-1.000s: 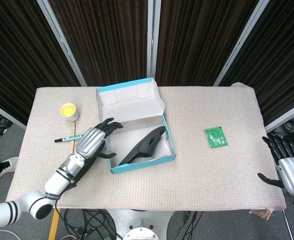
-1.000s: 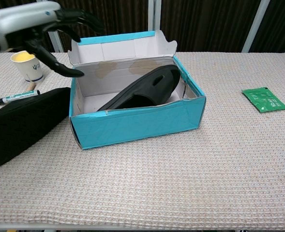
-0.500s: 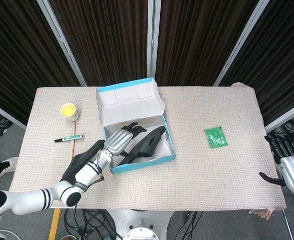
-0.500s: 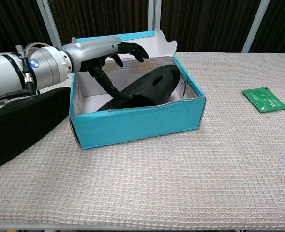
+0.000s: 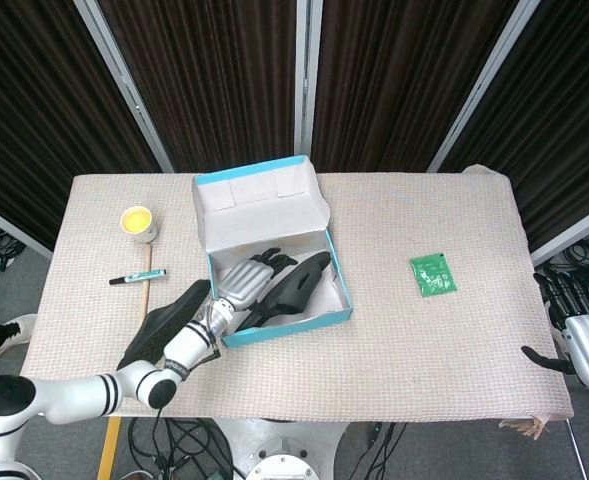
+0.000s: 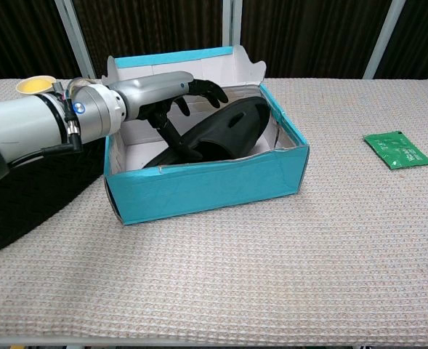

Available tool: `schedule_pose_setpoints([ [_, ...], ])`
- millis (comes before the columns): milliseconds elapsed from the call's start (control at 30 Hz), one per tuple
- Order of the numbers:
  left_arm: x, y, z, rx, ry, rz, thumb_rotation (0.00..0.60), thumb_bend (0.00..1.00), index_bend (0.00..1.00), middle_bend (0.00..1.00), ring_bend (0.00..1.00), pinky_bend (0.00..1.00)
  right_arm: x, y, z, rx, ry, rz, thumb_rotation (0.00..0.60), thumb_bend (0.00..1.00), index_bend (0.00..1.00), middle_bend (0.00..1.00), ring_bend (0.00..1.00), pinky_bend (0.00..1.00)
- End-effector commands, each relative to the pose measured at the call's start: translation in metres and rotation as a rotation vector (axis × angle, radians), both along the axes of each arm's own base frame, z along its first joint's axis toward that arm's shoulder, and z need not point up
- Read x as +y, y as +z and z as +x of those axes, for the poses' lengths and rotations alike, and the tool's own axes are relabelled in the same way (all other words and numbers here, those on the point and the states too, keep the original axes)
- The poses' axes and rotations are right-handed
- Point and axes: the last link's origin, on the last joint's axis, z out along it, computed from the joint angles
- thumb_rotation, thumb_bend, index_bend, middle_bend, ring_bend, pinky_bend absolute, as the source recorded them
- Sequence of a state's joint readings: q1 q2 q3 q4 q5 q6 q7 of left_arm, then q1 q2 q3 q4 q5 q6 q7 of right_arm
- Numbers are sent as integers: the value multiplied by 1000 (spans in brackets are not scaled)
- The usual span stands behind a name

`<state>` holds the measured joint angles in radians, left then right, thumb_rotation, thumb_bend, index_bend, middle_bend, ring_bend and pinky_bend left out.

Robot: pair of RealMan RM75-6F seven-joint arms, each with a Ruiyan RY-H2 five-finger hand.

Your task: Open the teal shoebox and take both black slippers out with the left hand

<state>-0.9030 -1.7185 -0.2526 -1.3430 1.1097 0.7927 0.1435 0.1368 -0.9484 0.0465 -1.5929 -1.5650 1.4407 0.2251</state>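
The teal shoebox stands mid-table, its lid folded back. One black slipper lies slanted inside it. My left hand reaches over the box's left wall, fingers spread above this slipper and thumb pointing down against its side, with no grip visible. The second black slipper lies on the cloth left of the box, partly behind my forearm. At the table's right edge my right hand hangs with fingers apart, holding nothing.
A yellow cup stands at the back left. In front of it lie a marker and a thin wooden stick. A green packet lies right of the box.
My left hand has swung from left of the box, over its wall, down onto the slipper inside. The right hand has barely shifted.
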Motion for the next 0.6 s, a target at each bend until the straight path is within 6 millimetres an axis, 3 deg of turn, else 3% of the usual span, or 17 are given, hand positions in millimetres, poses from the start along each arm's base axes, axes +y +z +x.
schedule_pose_setpoints([
  [33, 2, -8, -2, 24, 11, -1, 600, 158, 179, 189, 149, 301, 1, 1, 0, 1, 0, -1, 600, 12, 44, 20, 0, 0],
  [133, 3, -12, -7, 35, 32, 10, 600, 231, 326, 348, 319, 498, 2, 1, 0, 0, -1, -3, 600, 12, 44, 20, 0, 0],
  [200, 4, -14, -9, 17, 53, 12, 600, 307, 467, 513, 513, 694, 3, 1, 0, 0, -1, -4, 600, 12, 44, 21, 0, 0],
  [300, 7, -8, -7, -45, 73, 33, 600, 387, 593, 648, 642, 835, 4, 2, 0, 0, -3, -8, 600, 11, 44, 21, 0, 0],
  [400, 9, 2, -4, -107, 68, 60, 600, 415, 637, 717, 694, 888, 4, 3, 1, 2, -1, -11, 600, 12, 44, 21, 0, 0],
  [600, 10, 32, 1, -241, 60, 120, 600, 414, 652, 734, 706, 897, 4, 3, 3, 4, 6, -11, 600, 11, 44, 21, 0, 0],
])
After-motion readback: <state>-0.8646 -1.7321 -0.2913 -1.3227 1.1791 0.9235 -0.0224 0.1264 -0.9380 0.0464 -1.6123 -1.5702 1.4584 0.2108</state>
